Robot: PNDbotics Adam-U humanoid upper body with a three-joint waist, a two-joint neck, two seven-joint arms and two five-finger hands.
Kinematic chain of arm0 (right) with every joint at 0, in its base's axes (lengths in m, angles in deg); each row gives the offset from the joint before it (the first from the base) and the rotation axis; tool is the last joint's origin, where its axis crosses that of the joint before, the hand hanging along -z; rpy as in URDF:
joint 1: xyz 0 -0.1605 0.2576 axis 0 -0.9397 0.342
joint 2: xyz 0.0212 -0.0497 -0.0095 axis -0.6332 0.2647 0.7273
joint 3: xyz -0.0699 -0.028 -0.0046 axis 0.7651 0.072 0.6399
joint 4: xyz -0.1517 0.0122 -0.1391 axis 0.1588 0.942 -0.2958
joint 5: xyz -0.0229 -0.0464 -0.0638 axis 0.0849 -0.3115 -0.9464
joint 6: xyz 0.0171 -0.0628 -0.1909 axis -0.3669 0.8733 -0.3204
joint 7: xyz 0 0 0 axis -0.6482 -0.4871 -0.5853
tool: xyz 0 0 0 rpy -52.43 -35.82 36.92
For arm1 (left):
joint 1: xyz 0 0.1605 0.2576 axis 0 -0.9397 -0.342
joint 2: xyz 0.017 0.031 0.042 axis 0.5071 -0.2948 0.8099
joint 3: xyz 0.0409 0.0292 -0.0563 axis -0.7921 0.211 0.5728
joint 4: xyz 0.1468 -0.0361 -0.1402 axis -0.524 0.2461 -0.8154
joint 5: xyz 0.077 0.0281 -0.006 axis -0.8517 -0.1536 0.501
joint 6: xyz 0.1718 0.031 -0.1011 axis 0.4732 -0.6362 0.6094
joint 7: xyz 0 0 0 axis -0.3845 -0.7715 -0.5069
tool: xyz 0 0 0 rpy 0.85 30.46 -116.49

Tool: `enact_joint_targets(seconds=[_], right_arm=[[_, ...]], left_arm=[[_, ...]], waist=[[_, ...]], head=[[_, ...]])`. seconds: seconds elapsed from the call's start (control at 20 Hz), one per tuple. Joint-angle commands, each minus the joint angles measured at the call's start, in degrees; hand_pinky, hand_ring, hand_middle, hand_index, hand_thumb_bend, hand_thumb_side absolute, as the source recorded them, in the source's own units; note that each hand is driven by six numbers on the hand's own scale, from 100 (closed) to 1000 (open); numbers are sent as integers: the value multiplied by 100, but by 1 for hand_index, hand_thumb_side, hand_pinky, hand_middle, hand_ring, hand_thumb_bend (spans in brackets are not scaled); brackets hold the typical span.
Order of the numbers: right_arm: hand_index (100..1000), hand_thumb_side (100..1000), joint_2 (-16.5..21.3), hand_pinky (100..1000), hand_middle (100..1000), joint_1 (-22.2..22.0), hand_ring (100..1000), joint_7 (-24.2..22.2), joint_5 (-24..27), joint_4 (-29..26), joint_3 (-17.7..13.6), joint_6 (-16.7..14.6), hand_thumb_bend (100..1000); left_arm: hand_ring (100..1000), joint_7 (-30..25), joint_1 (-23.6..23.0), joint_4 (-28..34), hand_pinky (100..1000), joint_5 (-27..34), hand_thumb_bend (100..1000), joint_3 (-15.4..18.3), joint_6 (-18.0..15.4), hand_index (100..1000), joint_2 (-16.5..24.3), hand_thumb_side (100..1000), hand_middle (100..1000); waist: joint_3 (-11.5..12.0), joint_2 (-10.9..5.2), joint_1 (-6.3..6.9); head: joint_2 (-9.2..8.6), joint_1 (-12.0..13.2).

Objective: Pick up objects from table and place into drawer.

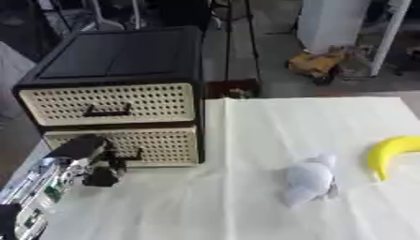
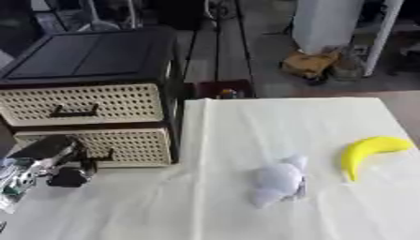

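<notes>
A black drawer unit (image 1: 115, 56) stands at the table's back left, with two cream perforated drawer fronts, both closed. My left hand (image 1: 88, 152) comes in from the lower left and sits right at the black handle (image 1: 130, 156) of the lower drawer (image 1: 160, 145); whether it holds the handle is unclear. The upper drawer's handle (image 1: 108, 111) is free. A white plush toy (image 1: 309, 180) lies on the cloth right of centre. A yellow banana (image 2: 367, 151) lies near the right edge. My right hand shows in no view.
A pale cloth (image 1: 246, 140) covers the table. Beyond the far edge are a small dark red box (image 1: 233, 88), a yellow toy vehicle (image 1: 316, 64) on the floor, and a white cabinet (image 1: 332, 21).
</notes>
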Motion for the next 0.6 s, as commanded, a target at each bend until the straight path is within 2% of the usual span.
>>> enact_joint_targets(seconds=[0.05,0.3,0.6], right_arm=[[742,922,96,689,613,52,719,44,27,-88,-66,-61,100],[743,921,91,692,614,53,719,44,27,-88,-97,-56,100],[743,920,92,692,615,53,720,44,34,-88,-122,-58,100]], left_arm=[[100,-84,36,185,100,-76,100,-13,4,541,207,410,100],[100,-284,-131,450,100,-139,100,-98,23,615,283,417,100],[100,-556,-311,850,100,-15,100,-212,99,656,386,419,100]], waist=[[16,-159,-14],[37,-180,-8],[58,-204,-6]], head=[[-45,-1],[-27,-11],[-6,-30]])
